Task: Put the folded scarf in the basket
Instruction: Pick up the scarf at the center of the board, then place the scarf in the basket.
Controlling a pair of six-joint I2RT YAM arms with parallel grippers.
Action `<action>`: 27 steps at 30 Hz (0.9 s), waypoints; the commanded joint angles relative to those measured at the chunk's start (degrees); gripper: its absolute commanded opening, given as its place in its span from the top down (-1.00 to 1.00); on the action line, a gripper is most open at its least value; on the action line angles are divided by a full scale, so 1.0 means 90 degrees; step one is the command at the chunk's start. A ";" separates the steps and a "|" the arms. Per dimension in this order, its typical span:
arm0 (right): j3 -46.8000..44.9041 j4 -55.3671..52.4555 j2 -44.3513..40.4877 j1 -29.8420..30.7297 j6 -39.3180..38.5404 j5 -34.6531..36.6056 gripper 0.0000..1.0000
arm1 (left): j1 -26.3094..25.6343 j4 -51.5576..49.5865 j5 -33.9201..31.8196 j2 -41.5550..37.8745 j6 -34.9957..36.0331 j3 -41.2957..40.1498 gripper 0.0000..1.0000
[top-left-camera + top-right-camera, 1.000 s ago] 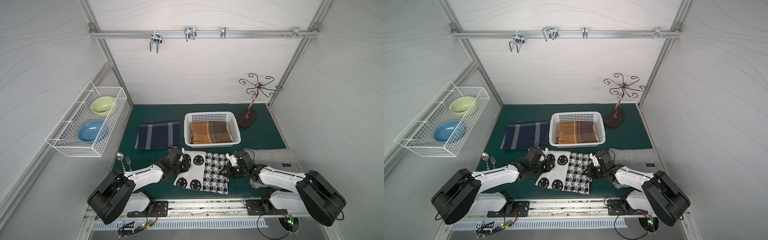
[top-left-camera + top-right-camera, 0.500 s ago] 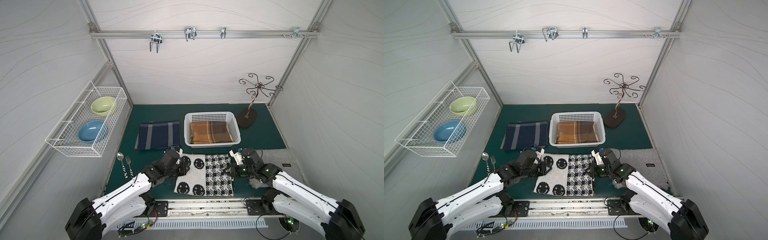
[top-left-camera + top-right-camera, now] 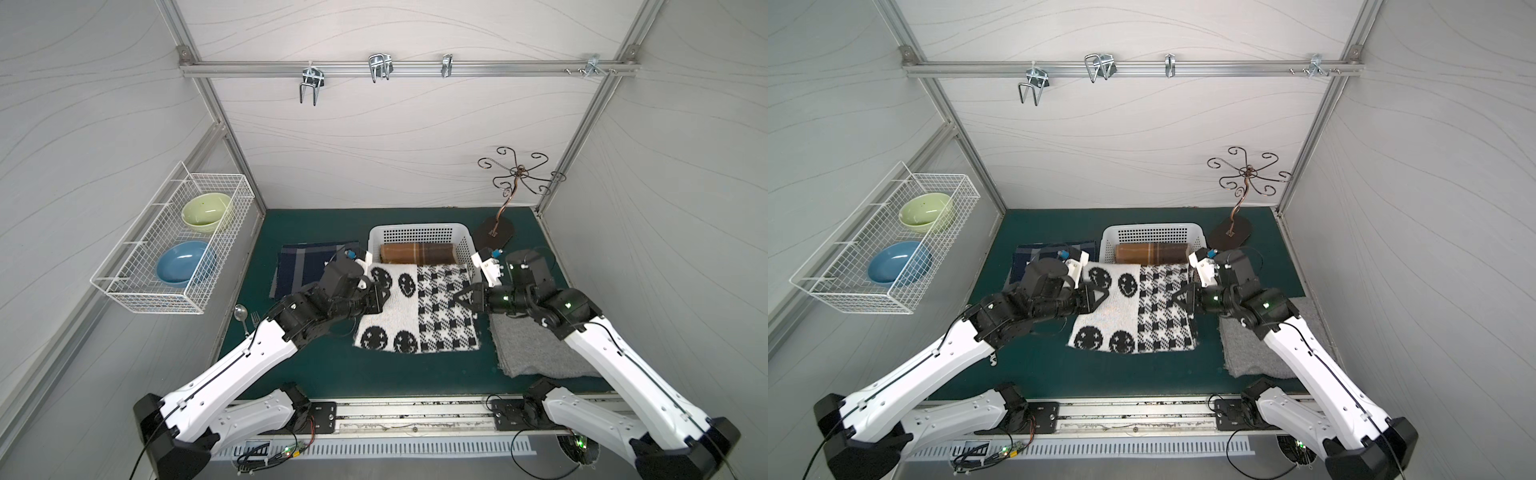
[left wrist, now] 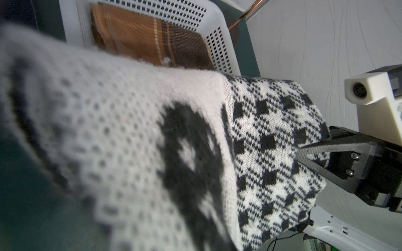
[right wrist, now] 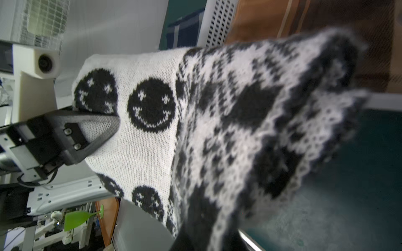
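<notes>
Over the mat (image 3: pixel 316 374), holding the folded scarf (image 3: pixel 419 307) aloft with left gripper (image 3: pixel 382 296) and right gripper (image 3: pixel 459 297) clamped on it (near the basket (image 3: pixel 415 227)).

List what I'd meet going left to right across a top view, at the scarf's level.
Wire rack → spoon → navy plaid cloth → left gripper → black-and-white scarf → right gripper → grey cloth. Basket left out: it overlaps the scarf.

scarf (image 3: pixel 419 309) before basket (image 3: pixel 419 228), cloth (image 3: pixel 417 254) inside it, rack (image 3: pixel 137 286) left, stand (image 3: pixel 494 237) right
</notes>
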 commanded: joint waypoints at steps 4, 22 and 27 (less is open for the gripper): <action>0.1422 0.0097 0.1443 -0.1091 -0.0571 -0.1002 1.00 | 0.0624 0.0127 0.0304 0.1519 0.0757 0.1743 1.00; 0.4033 -0.0069 0.5359 -0.1778 -0.1582 -0.0608 1.00 | 0.1375 0.1022 0.0222 0.4959 0.1461 0.3361 1.00; 0.3958 0.0103 0.5776 -0.1775 -0.1751 -0.0441 1.00 | 0.1392 0.1354 0.0074 0.5273 0.1488 0.3121 1.00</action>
